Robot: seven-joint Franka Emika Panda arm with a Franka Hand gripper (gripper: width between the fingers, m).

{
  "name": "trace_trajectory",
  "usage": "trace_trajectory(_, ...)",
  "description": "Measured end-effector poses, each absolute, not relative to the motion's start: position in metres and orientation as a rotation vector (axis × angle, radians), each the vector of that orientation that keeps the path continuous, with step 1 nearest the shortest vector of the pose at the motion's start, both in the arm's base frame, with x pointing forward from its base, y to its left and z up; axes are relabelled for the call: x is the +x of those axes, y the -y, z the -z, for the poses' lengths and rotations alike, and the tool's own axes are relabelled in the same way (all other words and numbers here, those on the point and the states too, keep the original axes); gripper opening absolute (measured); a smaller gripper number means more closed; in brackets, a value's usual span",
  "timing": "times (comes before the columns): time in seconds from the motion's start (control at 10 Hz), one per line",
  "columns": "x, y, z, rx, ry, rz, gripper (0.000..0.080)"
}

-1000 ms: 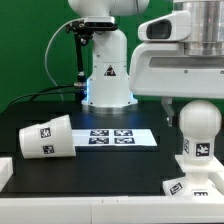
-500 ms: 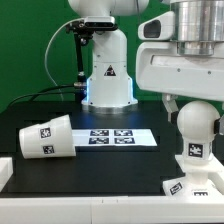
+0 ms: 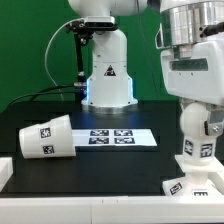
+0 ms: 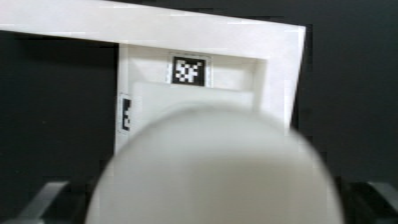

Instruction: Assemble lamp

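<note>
The rounded bulb [image 3: 197, 132] stands upright by its tagged neck on the boxy base [image 3: 186, 186] at the exterior view's right. My gripper [image 3: 197, 112] hangs straight over the bulb's top, with the jaws open and one on each side of it. In the wrist view the bulb [image 4: 214, 165] is a large blur between my dark fingertips [image 4: 50, 200], and the base [image 4: 196, 60] with its tag lies beyond. The conical shade [image 3: 45, 137] lies on its side at the exterior view's left, apart from the gripper.
The marker board [image 3: 120, 137] lies flat mid-table between shade and base. The robot's pedestal [image 3: 107, 75] stands behind it. A white block [image 3: 4, 172] sits at the front left edge.
My gripper hand has turned about its vertical axis over the bulb's top. The bulb has turned on the base; the base and shade have not moved.
</note>
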State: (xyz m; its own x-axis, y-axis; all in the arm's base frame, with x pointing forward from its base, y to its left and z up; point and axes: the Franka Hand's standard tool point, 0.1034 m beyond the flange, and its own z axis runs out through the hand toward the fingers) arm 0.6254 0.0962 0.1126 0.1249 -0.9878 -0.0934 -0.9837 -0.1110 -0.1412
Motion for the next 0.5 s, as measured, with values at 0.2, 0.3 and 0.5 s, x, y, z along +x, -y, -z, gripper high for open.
trace_trajectory(0.2, 0.6249, -0.0956, -0.1122, -2.302, -1.890, 0.044, 0.0686)
trace_trajectory(0.3, 0.6229, -0.0938, -0.1116, -2.515, -1.627, 0.048, 0.0697)
trace_trajectory(0.5, 0.6189, -0.0969, -0.1077, -2.785, -1.150, 0.011, 0.0698)
